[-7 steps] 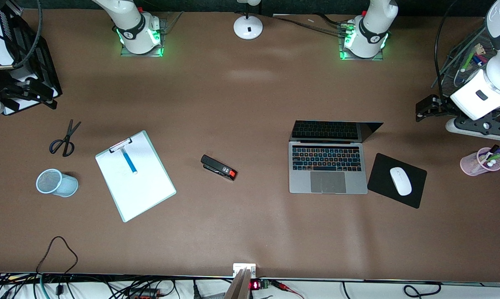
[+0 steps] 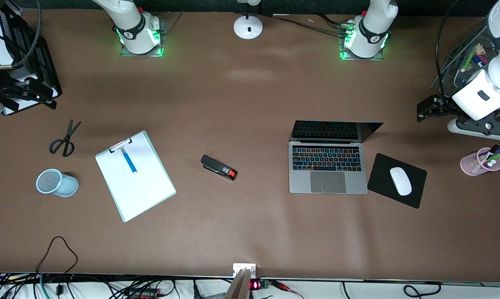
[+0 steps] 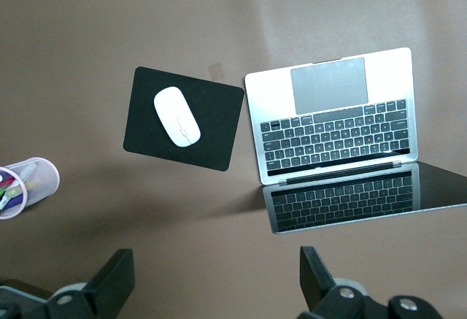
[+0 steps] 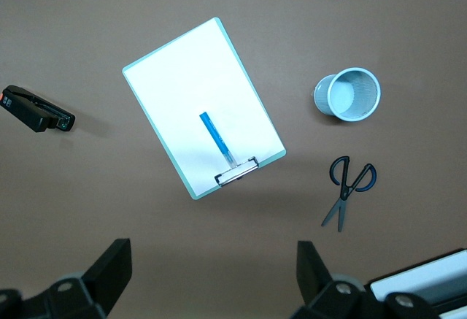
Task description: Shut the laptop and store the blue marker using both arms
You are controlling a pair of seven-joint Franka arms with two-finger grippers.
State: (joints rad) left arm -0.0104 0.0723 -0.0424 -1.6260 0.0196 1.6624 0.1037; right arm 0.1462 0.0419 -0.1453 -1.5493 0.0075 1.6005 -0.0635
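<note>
laptop point(image 2: 328, 166) open on surface point(image 2: 250, 232), blue marker point(image 2: 129, 161) on clipboard point(image 2: 135, 176), left claw point(image 3: 216, 279) apart over the surface near the laptop, right claw point(image 4: 213, 275) apart over the surface near the clipboard, both empty

brown table point(image 2: 250, 232) bearing, from the right arm's end: scissors point(image 2: 64, 138), a light-blue mesh cup point(image 2: 56, 182) standing upright, a clipboard point(image 2: 138, 182), a black stapler point(image 2: 218, 167), the open laptop point(image 2: 328, 170), a black mouse pad point(image 2: 382, 172) just beside it, and a pink pen cup point(image 2: 480, 162). a white lamp base point(image 2: 248, 27) stands between the arm bases.
</note>
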